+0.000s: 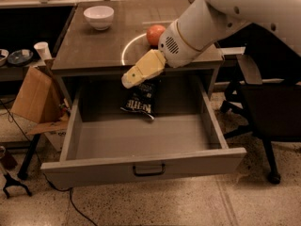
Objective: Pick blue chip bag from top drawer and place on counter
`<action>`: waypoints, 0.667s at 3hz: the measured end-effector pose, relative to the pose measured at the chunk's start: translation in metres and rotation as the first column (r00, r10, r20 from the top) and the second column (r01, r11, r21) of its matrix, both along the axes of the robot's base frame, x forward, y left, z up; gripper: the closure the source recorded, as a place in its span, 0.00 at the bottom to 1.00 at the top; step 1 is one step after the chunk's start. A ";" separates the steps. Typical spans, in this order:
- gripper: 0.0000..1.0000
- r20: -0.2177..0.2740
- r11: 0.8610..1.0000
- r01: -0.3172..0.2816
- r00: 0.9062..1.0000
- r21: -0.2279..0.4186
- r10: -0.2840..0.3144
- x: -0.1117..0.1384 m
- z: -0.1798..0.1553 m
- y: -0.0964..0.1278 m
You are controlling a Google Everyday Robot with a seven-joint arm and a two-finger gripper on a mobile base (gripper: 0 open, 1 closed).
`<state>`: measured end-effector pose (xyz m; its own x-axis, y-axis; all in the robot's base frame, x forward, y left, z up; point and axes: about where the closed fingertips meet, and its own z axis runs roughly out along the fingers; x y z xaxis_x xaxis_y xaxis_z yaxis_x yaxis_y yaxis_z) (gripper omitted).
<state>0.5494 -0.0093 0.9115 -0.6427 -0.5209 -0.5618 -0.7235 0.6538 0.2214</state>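
The top drawer (141, 166) is pulled open below the counter (89, 48), its dark handle at the front centre. The blue chip bag (139, 103), dark and crinkled with white lettering, lies on the drawer floor near the back, slightly left of centre. My gripper (128, 81), pale yellow on a white arm reaching in from the upper right, hangs at the counter's front edge, just above the bag's upper left and apart from it. It holds nothing that I can see. A thin white circle (125, 51) is marked on the counter.
A white bowl (99, 17) and a red apple (155, 34) sit on the counter; my arm covers the counter's right part. A cardboard box (34, 98) and paper cup (41, 51) stand left. A dark chair (268, 102) stands right.
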 end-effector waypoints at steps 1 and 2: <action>0.00 0.000 1.000 -0.001 1.000 0.000 0.001 0.000 0.000 0.000; 0.00 0.009 1.000 0.013 1.000 -0.006 -0.013 -0.001 0.003 -0.001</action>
